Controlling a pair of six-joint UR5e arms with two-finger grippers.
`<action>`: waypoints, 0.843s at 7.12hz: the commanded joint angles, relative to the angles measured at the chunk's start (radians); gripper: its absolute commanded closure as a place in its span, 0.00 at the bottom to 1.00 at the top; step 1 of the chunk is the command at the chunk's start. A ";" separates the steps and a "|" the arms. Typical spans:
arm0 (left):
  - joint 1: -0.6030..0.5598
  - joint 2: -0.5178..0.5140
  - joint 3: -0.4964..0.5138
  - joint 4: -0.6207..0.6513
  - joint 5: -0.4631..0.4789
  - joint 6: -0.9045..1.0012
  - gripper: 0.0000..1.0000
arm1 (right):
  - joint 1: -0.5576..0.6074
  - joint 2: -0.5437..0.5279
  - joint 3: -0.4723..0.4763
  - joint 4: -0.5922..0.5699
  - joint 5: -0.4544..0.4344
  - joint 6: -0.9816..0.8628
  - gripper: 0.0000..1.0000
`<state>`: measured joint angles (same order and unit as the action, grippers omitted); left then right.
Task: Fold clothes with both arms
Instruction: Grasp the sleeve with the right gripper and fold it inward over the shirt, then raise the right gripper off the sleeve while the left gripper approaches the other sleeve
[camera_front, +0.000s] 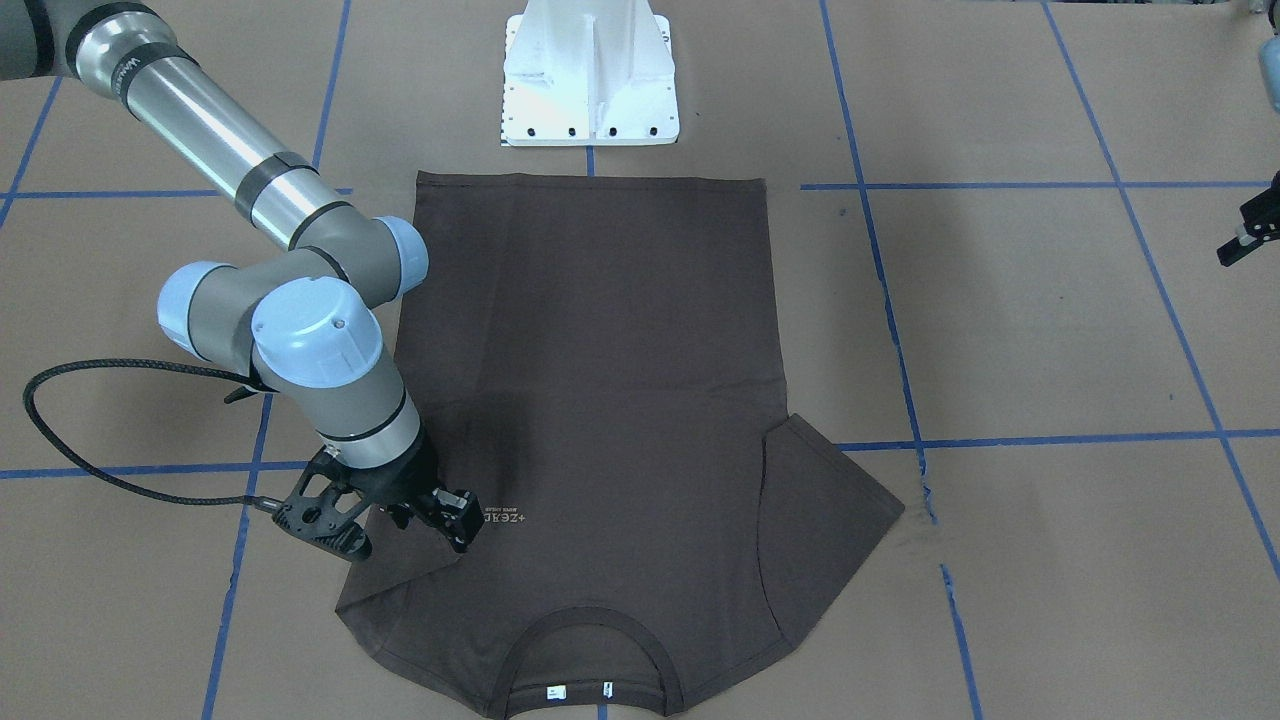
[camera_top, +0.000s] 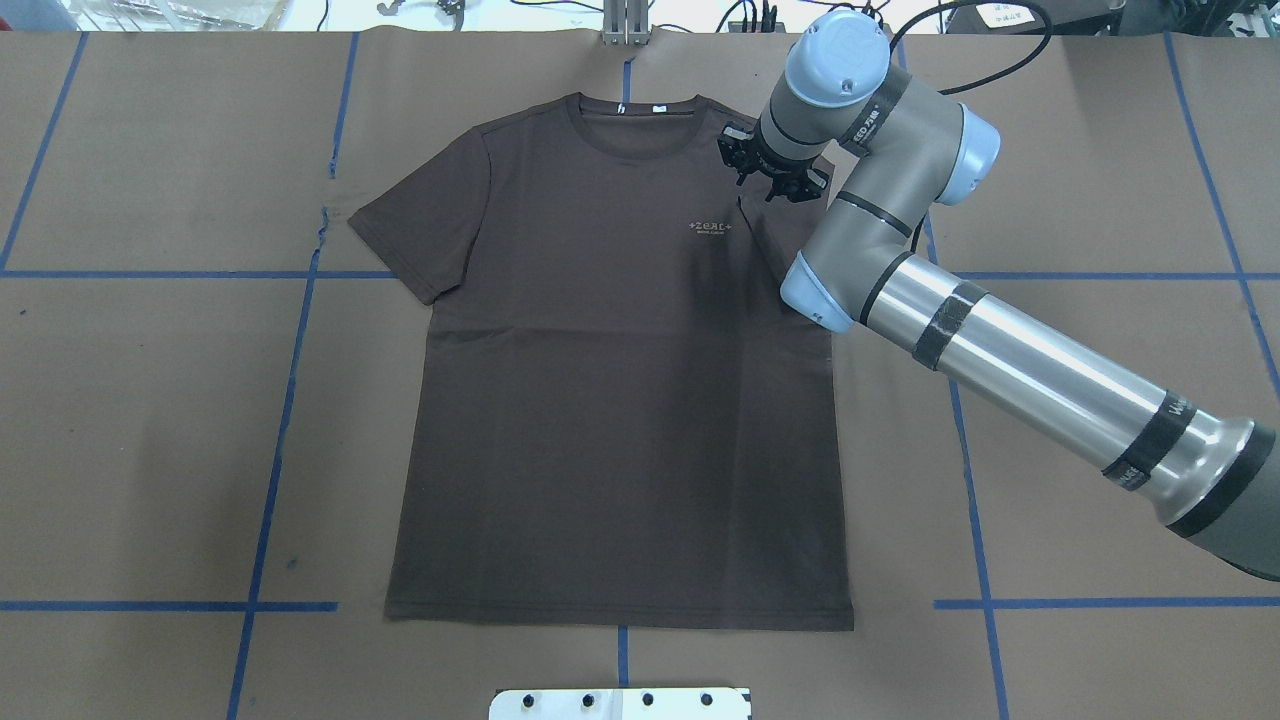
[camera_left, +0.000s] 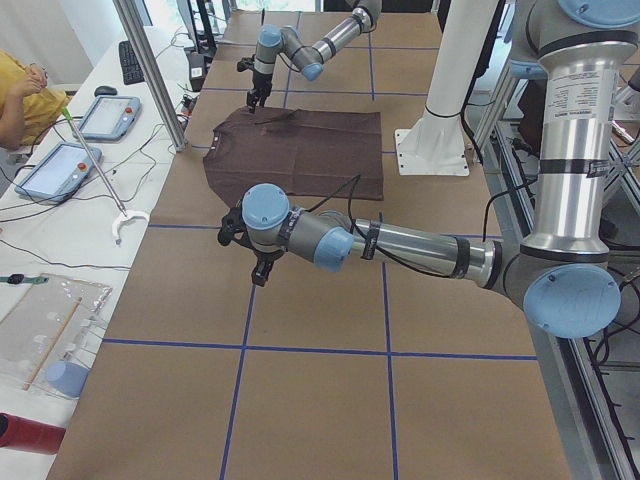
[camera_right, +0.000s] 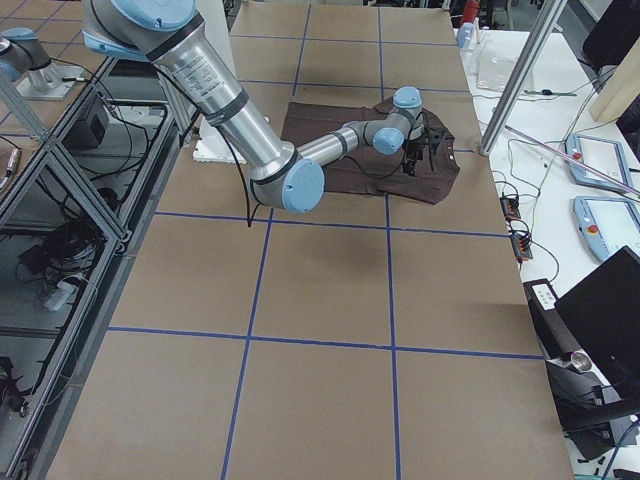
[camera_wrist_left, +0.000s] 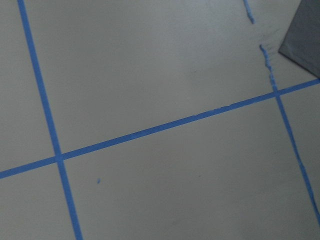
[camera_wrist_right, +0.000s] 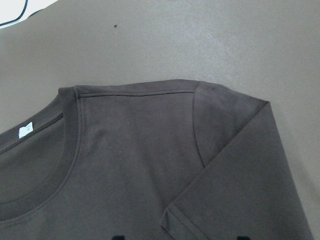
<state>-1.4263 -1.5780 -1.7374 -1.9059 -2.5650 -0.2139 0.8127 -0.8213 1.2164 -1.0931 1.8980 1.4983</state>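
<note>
flat dk brown tee, ribbed round collar

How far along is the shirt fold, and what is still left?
Done: the sleeve on the robot's right lies folded in over the chest of the T-shirt. In hand: the right hand hovers above that shoulder, fingers apparently apart, gripping nothing. Left: the other sleeve is spread flat, the body is unfolded, and the left hand is off the shirt.

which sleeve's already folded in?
The robot's-right sleeve, beneath the right gripper: it's doubled over the chest beside the lettering. The other sleeve lies spread flat on the table.
</note>
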 joint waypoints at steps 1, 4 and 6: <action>0.075 -0.055 0.016 -0.160 -0.014 -0.299 0.00 | 0.017 -0.181 0.249 0.005 0.042 -0.021 0.00; 0.251 -0.305 0.133 -0.171 0.017 -0.679 0.00 | 0.028 -0.367 0.500 0.004 0.050 -0.012 0.00; 0.423 -0.402 0.192 -0.189 0.322 -0.804 0.00 | 0.042 -0.476 0.633 0.004 0.043 -0.013 0.00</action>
<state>-1.1122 -1.9125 -1.5911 -2.0787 -2.4278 -0.9294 0.8435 -1.2326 1.7738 -1.0892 1.9438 1.4857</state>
